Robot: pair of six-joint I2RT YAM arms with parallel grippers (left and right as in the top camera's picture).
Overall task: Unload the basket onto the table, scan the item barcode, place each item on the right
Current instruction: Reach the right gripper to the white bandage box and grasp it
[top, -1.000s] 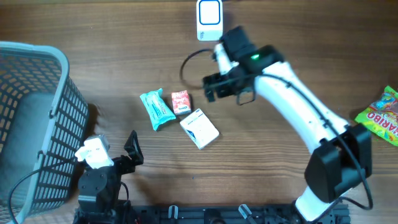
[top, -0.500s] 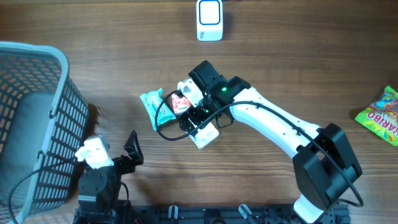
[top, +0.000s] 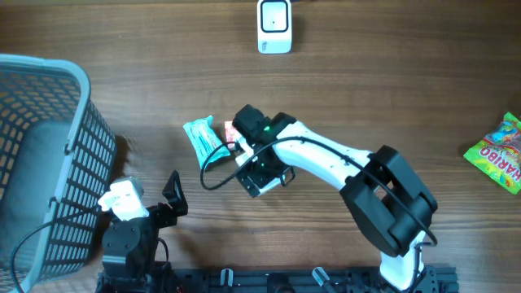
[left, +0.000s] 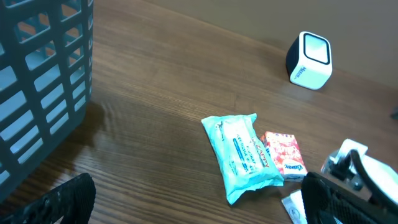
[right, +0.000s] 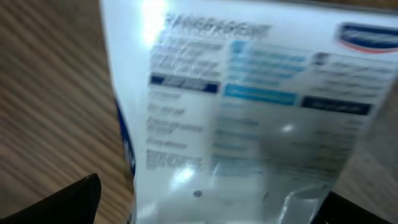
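The item, a white packet with blue print [right: 249, 112], fills the right wrist view and lies flat on the wooden table. My right gripper [right: 211, 210] hovers close over it, open, with one dark finger at each lower corner of that view. From overhead, the right gripper [top: 262, 165] covers most of the white packet [top: 254, 186]. The white barcode scanner [top: 274, 26] stands at the far edge and also shows as the scanner [left: 310, 59] in the left wrist view. My left gripper [top: 168, 201] rests open and empty near the front left; the left gripper [left: 199, 208] faces the packets.
A teal packet [top: 203, 142] and a small red packet [top: 236, 130] lie just left of the right gripper. A grey mesh basket [top: 45, 155] stands at the left edge. A Haribo bag [top: 496, 155] lies at the far right.
My right arm has swung from beside the scanner toward the near side and down onto the white packet. The left arm has not moved.
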